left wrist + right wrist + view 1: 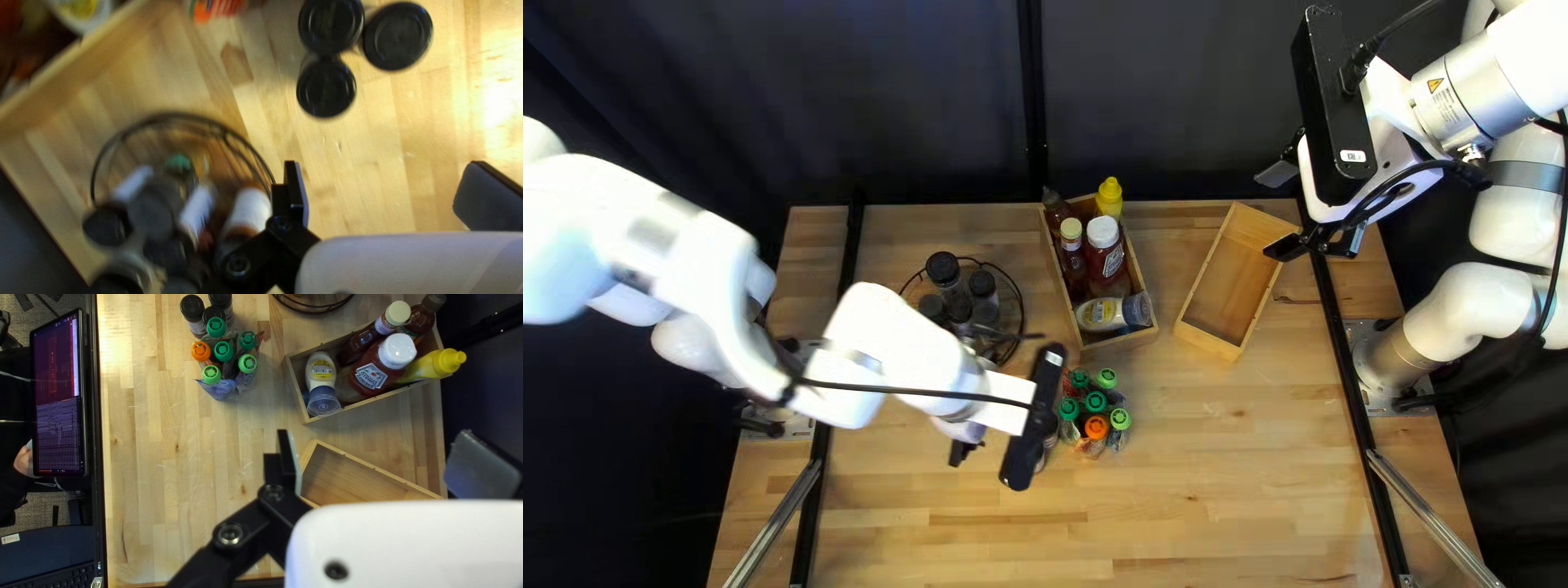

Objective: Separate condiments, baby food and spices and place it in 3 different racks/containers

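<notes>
In the top left view my left gripper hangs over the table beside the round wire rack, which holds several spice jars. In its wrist view the left gripper is open over bare wood, with three black-lidded jars ahead of it. Baby food pouches with green and orange caps stand in a cluster. A wooden box holds condiment bottles. An empty wooden tray lies to its right. My right gripper, also seen as the right gripper, is open and raised near that tray.
A dark curtain hangs behind the far edge. Black rails run along both sides of the table. Past the near edge, the right wrist view shows a monitor and a person's hand.
</notes>
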Motion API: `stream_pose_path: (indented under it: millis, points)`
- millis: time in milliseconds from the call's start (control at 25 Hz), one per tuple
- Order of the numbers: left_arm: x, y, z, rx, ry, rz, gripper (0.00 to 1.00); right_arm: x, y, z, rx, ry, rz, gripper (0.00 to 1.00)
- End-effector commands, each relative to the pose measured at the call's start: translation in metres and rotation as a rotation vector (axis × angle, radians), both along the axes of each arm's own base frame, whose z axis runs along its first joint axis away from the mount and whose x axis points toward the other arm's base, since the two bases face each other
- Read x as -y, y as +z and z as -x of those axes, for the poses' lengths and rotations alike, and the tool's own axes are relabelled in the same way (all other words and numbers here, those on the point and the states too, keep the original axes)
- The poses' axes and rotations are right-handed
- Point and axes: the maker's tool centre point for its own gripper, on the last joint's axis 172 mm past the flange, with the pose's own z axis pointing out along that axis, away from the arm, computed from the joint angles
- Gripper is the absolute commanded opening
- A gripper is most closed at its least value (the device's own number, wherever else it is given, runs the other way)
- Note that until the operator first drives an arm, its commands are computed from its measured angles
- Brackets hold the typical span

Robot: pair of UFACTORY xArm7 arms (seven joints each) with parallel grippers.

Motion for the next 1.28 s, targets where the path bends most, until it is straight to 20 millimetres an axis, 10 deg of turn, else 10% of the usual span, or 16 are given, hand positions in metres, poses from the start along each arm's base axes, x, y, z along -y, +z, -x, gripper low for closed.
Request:
stream_pose_path:
  millis: [40, 640, 760, 800, 880, 1280]
  points:
    - [-0.009, -0.023, -0.009, -0.004, -0.031, 0.021, 1.0, 0.0, 0.0, 0.0, 0.0, 0.0, 0.0, 1.0]
    - [-0.003, -0.056, -0.007, -0.026, -0.053, 0.062, 0.98, 0.0, 0.0, 0.0, 0.0, 0.0, 0.0, 1.0]
    - [-0.004, -0.056, -0.007, -0.024, -0.051, 0.062, 0.6, 0.0, 0.0, 0.0, 0.0, 0.0, 0.0, 1.0]
    - [-0.004, -0.055, -0.007, -0.024, -0.051, 0.062, 0.29, 0.0, 0.0, 0.0, 0.0, 0.0, 0.0, 1.0]
    - [-0.004, -0.055, -0.007, -0.023, -0.051, 0.062, 0.11, 0.0, 0.0, 0.0, 0.0, 0.0, 0.0, 1.0]
    - [-0.017, -0.014, 0.013, -0.027, -0.024, 0.027, 0.0, 0.0, 0.0, 0.0, 0.0, 0.0, 0.0, 1.0]
